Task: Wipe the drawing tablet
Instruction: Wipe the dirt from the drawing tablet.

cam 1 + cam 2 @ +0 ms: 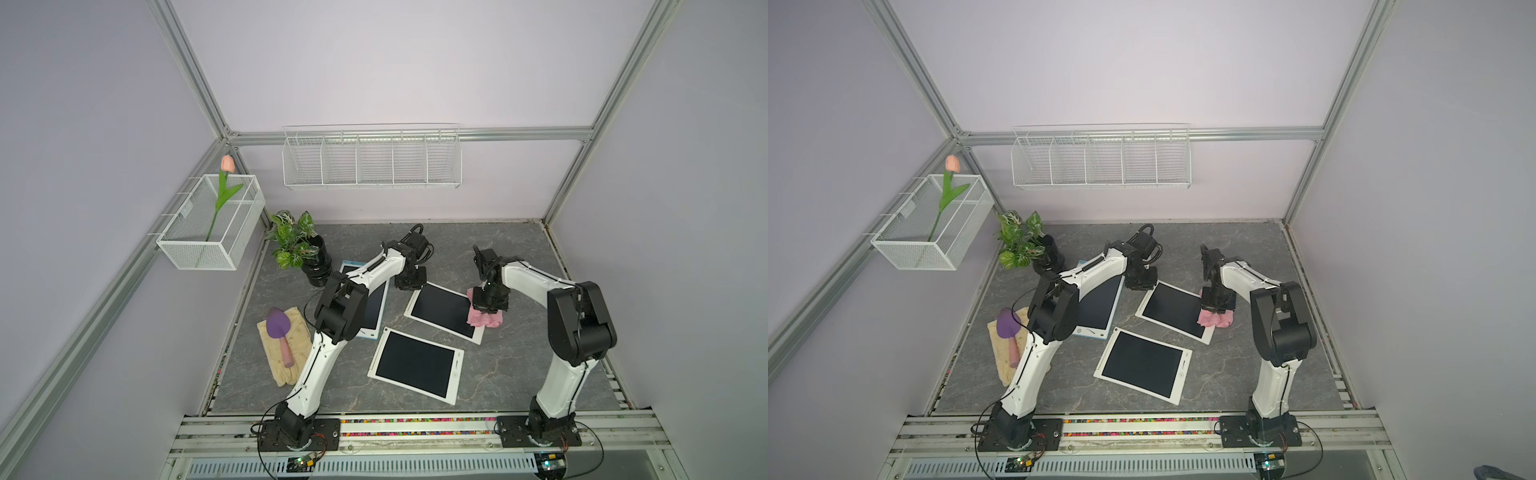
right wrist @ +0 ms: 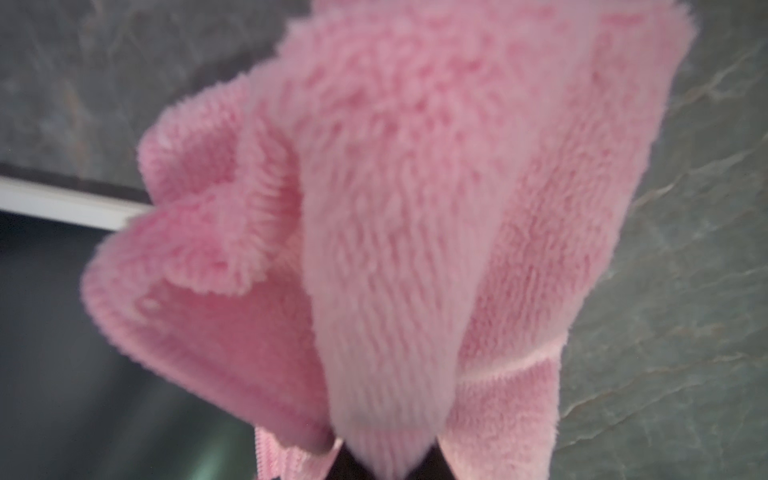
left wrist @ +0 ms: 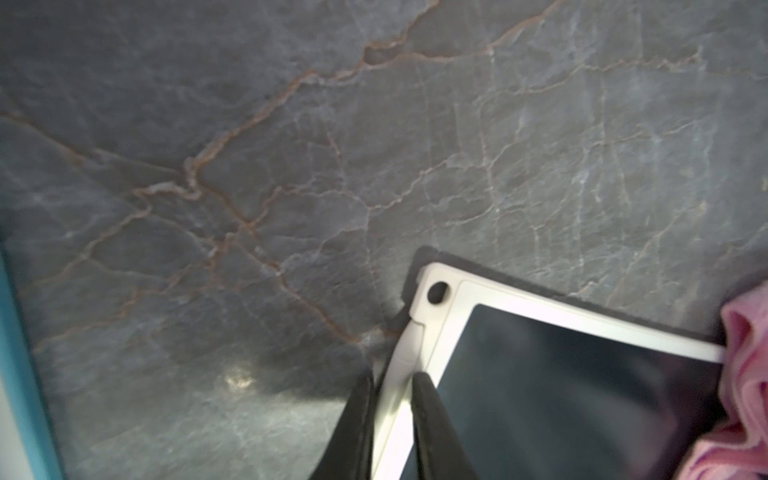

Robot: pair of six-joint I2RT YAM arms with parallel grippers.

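Observation:
A white-framed drawing tablet (image 1: 440, 309) (image 1: 1173, 309) with a dark screen lies at the middle back of the table. My left gripper (image 1: 410, 284) (image 1: 1141, 284) (image 3: 395, 376) is part open over the white frame at its far left corner; in the left wrist view the frame (image 3: 561, 374) sits between the two black fingers. My right gripper (image 1: 490, 307) (image 1: 1217, 305) (image 2: 388, 461) is shut on a fluffy pink cloth (image 1: 484, 320) (image 1: 1214, 320) (image 2: 415, 208) (image 3: 744, 374). The cloth hangs onto the tablet's right edge (image 2: 62, 203) and hides that gripper's fingertips.
A second white tablet (image 1: 415, 365) lies nearer the front. A teal-framed tablet (image 1: 376, 307) lies under my left arm. A potted plant (image 1: 316, 266) stands at the back left. Beige gloves with a purple trowel (image 1: 282, 332) lie at the left edge. Wire baskets (image 1: 372, 158) hang on the walls.

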